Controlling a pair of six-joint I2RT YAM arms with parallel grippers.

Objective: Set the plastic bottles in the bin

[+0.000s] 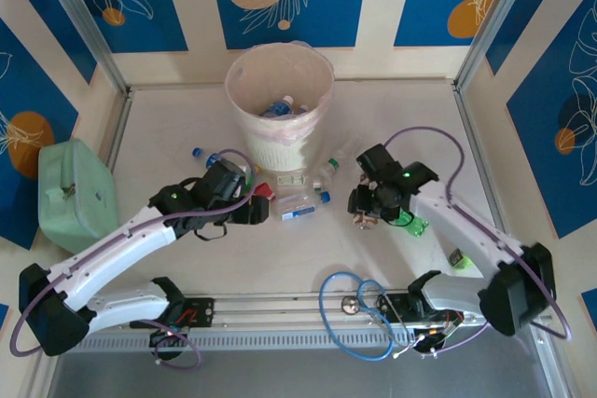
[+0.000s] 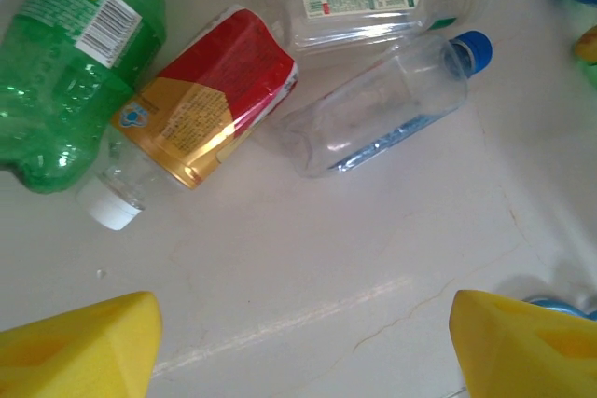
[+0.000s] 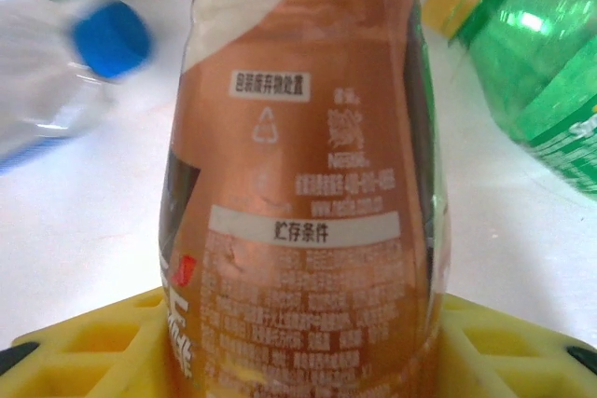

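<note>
The right pincer (image 3: 298, 351) grips a brown bottle (image 3: 298, 137) near one end; it could swivel and drop short of the bin (image 1: 266, 146) at eleven o'clock. The left pincer (image 2: 308, 342) gapes, empty.

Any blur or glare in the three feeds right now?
Top external: even light, soft shadows on the table. Left wrist: sharp, with glare on the red-labelled bottle and green bottle. Right wrist: brown-labelled bottle readable, blue-capped bottle behind it smeared.
</note>
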